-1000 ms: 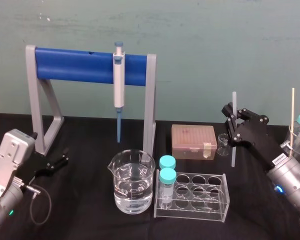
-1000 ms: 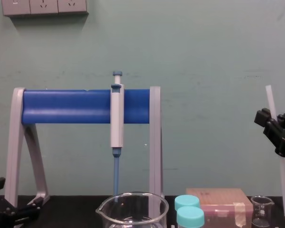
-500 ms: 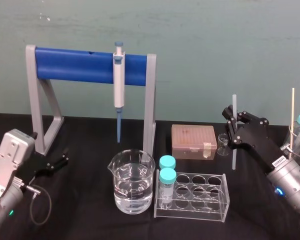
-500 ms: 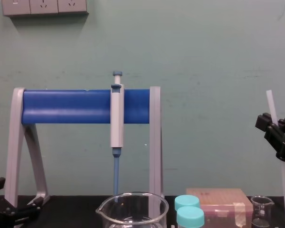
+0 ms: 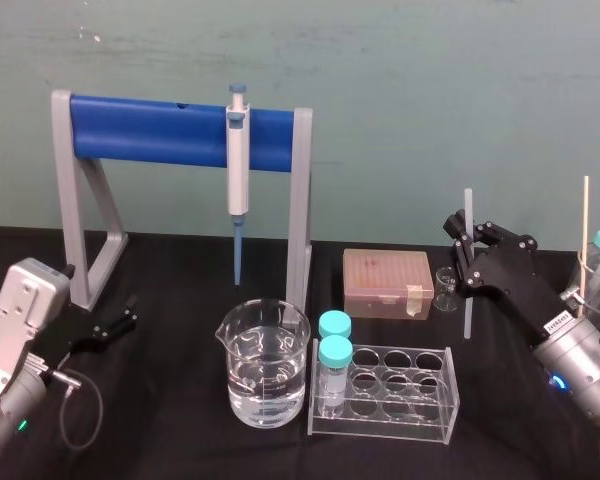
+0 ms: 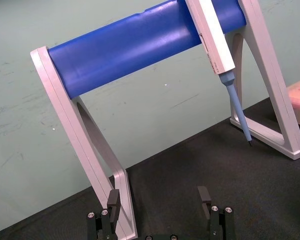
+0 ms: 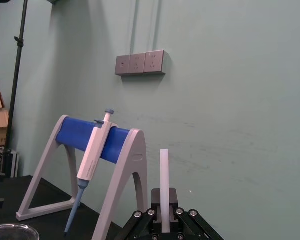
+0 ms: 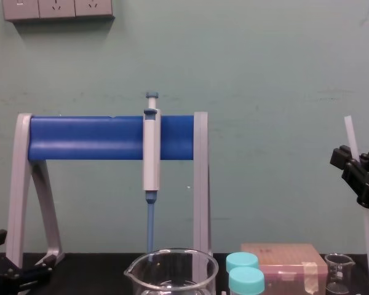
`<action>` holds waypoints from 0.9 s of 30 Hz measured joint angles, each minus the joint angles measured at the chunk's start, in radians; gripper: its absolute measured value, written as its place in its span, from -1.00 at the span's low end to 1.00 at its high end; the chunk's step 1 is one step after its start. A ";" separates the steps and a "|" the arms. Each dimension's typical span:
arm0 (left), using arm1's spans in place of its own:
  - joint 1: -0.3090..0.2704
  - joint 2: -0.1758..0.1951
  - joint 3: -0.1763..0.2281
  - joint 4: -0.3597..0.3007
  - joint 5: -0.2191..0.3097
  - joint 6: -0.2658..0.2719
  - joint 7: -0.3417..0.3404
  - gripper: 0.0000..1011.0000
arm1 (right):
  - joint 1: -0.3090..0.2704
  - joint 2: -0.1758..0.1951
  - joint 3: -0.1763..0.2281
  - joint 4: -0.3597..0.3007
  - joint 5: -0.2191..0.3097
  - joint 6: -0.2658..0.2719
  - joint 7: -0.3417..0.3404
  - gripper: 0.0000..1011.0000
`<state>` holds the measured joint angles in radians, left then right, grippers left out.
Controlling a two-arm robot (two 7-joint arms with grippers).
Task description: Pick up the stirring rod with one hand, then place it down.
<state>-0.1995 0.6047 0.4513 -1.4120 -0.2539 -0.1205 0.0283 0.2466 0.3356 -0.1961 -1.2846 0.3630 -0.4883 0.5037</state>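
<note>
Head view has the right gripper (image 5: 469, 248) raised over the right side of the black surface (image 5: 180, 420), its jaws closed around the stirring rod (image 5: 468, 310), which they grip somewhat above its middle. The rod stands upright and close to vertical. Its short upper end pokes above the jaws, and its longer lower part hangs down just right of the small beaker (image 5: 445, 288). Whether its lower end touches the surface I cannot tell. From the chest view the rod leans very slightly, top toward the left, at the right edge of the scene. The right wrist view looks along the jaws, with the rod pinched between them and its end sticking out beyond. The left gripper (image 5: 128, 315) sits low at the near left, close to the left foot of the pipette stand (image 5: 180, 130), its jaws spread wide with nothing between them. A grey pipette (image 5: 238, 170) hangs from the stand's blue bar, its blue tip pointing down behind the large beaker (image 5: 264, 370) of clear liquid. Just right of that beaker is a clear tube rack (image 5: 400, 392) with two teal-capped vials (image 5: 334, 355) at its left end. Beyond the rack lies a pinkish tip box (image 5: 387, 283), with the small beaker just to its right.
</note>
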 joint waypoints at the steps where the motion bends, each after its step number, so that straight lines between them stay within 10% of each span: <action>1: 0.000 0.000 0.000 0.000 0.000 0.000 0.000 0.98 | 0.000 0.000 0.000 0.000 0.000 0.000 0.000 -0.86; 27: 0.000 0.000 0.000 0.000 0.000 0.000 0.000 0.98 | 0.000 0.001 -0.001 0.000 0.002 -0.002 0.001 -0.86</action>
<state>-0.1995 0.6047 0.4514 -1.4120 -0.2539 -0.1205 0.0283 0.2470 0.3362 -0.1969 -1.2847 0.3645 -0.4898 0.5044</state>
